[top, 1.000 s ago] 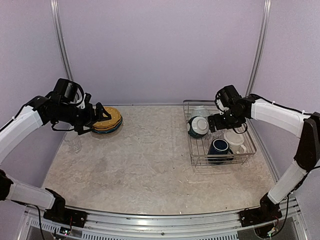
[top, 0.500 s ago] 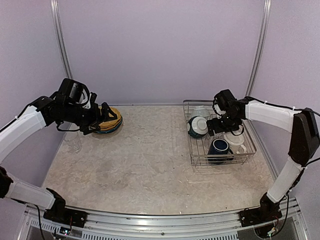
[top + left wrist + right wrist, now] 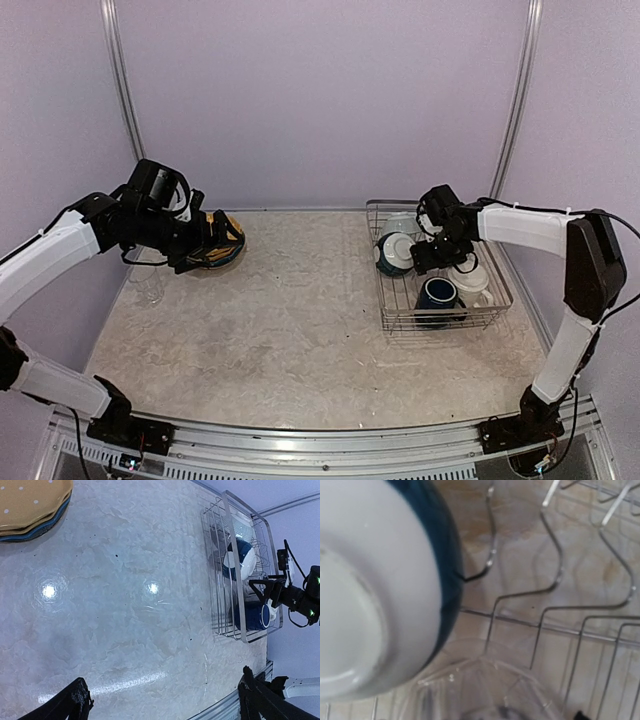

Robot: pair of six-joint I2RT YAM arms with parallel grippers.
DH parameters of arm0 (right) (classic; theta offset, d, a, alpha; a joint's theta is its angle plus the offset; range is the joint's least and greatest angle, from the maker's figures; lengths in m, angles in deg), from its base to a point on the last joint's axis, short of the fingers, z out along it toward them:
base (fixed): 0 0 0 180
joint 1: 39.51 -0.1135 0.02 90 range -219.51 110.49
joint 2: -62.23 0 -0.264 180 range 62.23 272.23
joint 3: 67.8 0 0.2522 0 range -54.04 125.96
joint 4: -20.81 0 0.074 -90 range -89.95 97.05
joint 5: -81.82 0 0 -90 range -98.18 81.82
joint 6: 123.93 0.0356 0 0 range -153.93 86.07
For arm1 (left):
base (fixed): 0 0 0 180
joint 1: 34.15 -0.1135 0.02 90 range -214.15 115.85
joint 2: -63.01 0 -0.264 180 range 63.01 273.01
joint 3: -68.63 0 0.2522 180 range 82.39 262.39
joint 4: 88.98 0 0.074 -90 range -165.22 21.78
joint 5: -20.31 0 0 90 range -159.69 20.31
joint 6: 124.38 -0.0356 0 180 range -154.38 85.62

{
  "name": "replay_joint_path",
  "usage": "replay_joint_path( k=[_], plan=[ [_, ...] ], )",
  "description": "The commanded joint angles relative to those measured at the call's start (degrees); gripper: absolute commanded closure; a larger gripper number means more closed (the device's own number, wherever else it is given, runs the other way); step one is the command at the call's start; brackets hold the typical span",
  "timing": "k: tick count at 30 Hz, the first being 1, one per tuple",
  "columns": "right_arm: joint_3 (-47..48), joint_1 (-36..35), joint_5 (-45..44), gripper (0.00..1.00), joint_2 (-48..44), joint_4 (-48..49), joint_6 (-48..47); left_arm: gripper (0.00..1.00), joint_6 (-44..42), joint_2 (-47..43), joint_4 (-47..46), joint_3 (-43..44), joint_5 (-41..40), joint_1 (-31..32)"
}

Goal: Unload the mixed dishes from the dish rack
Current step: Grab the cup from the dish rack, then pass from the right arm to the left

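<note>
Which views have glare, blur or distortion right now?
Left wrist: two hard lamp glare spots plus a streak on the tabletop, otherwise sharp. Right wrist: too close, so the teal bowl and clear glass are soft; the rack wires are a bit crisper. Top external: even, soft light with faint shadows; the frame posts bow, so there is some lens distortion.

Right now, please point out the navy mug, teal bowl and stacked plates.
navy mug (image 3: 438,294): top view, its dark inside.
teal bowl (image 3: 398,250): top view, white inside.
stacked plates (image 3: 25,500): left wrist view, top yellow plate.
</note>
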Motion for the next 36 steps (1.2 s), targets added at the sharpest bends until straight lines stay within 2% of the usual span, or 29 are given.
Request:
replay_joint_path(
  k=[1, 13, 20, 25, 28, 32, 36],
  plan=[
    [0.64, 0.6, 0.96, 0.28, 1.07, -2.05, 0.17, 0.01, 0.63, 0.66, 0.07, 1.41, -0.92, 0.81],
    [2.51, 0.58, 0.82, 0.48, -8.45, -4.6, 0.42, 0.01, 0.42, 4.0, -0.16, 3.87, 0.05, 1.86],
    [-2.04, 0.58, 5.79, 0.54, -17.11, 0.53, 2.22, 0.01, 0.8, 5.6, -1.82, 4.95, 2.82, 2.53],
    [-6.19, 0.6, 14.56, 0.61, -22.15, 8.6, 6.81, 0.01, 2.66, 6.3, -5.8, 4.66, 8.4, 2.67],
    [-8.57, 0.59, 21.97, 0.62, -24.18, 14.24, 10.22, 0.01, 4.55, 6.78, -8.48, 4.6, 12.04, 3.05],
    [-12.85, 0.64, 33.62, 0.64, -25.59, 26.11, 16.88, 0.01, 7.64, 7.27, -13.79, 4.07, 17.02, 3.76],
    [-16.96, 0.54, 42.61, 0.65, -25.09, 38.78, 24.76, 0.01, 12.66, 7.94, -24.09, 2.15, 23.56, 4.64]
  ],
)
